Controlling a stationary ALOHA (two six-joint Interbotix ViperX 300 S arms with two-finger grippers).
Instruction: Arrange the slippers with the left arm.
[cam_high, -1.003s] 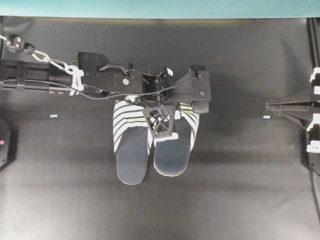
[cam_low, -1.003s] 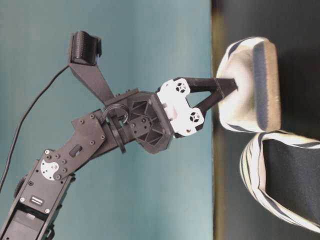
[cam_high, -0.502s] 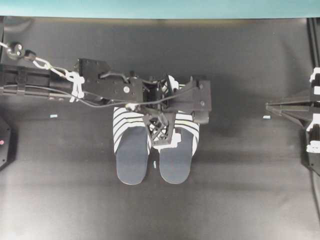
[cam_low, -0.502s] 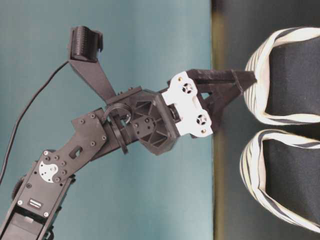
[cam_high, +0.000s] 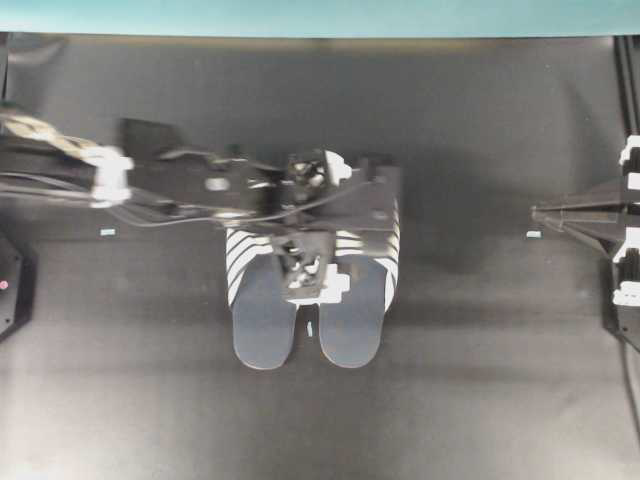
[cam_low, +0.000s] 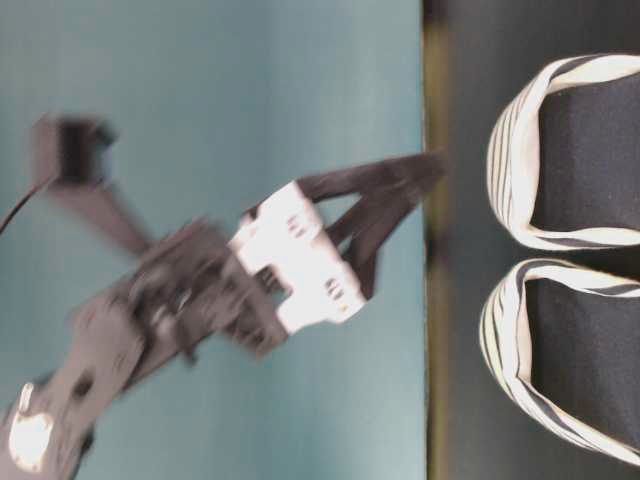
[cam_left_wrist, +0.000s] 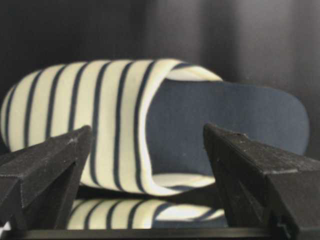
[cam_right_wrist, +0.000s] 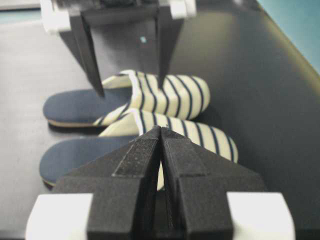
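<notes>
Both slippers lie paired mid-table, seemingly arranged; left gripper spread empty above, right gripper pressed together.

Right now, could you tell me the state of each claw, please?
Left claw: open, holding nothing, above the slippers.
Right claw: shut, empty.

— What can't you make out?
— My left arm is smeared with blur, and it covers the striped toes of the slippers from above.
— And at table level?
— The picture's edge cuts both slippers off.
</notes>
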